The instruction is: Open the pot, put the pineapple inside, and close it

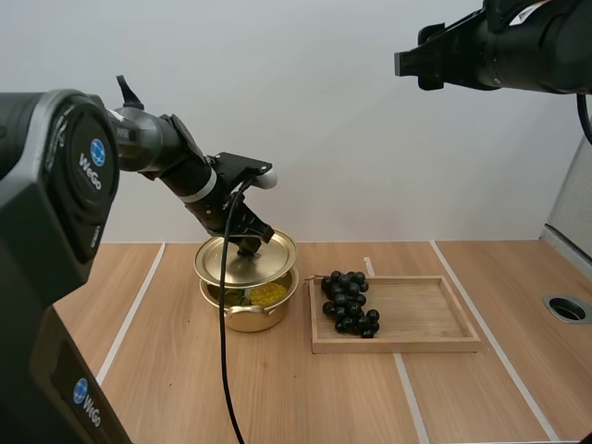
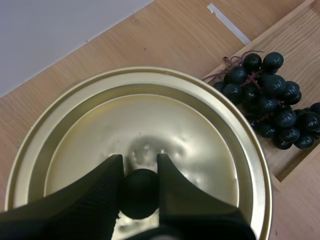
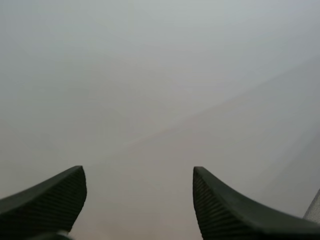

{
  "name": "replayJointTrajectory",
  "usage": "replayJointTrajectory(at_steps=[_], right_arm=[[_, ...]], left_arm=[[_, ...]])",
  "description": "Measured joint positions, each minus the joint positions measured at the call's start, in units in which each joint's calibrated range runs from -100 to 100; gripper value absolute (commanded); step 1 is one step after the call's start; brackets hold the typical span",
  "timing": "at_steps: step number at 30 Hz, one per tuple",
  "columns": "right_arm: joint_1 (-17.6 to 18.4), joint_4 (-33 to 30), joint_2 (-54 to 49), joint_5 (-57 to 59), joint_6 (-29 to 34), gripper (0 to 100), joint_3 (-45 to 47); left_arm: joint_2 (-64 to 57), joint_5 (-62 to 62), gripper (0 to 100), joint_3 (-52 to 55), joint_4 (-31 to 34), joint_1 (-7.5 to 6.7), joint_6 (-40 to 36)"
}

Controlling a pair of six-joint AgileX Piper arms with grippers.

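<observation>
On the wooden table (image 1: pixel 185 388), the left gripper (image 2: pixel 140 165) pinches the black knob (image 2: pixel 139 195) of the gold lid (image 2: pixel 150 125), which sits tilted over the pot (image 1: pixel 250 317). The yellow pineapple (image 1: pixel 268 293) lies inside. The grapes (image 1: pixel 347 301) rest on the tray (image 1: pixel 425 314) at three o'clock. The right gripper (image 3: pixel 139 172) gapes wide, empty.

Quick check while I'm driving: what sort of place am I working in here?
Probably a robot test bench, not a kitchen: a wooden table marked off with white tape lines, and staged props, a gold pot beside a tray of grapes.
</observation>
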Motion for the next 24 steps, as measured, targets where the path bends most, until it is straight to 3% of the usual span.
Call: replayJointTrajectory(at_steps=[24], right_arm=[[0.0, 0.0, 0.0, 0.0, 0.0, 100, 0.0]], left_arm=[[2.25, -7.13, 0, 4.79, -1.36, 0.0, 2.66]])
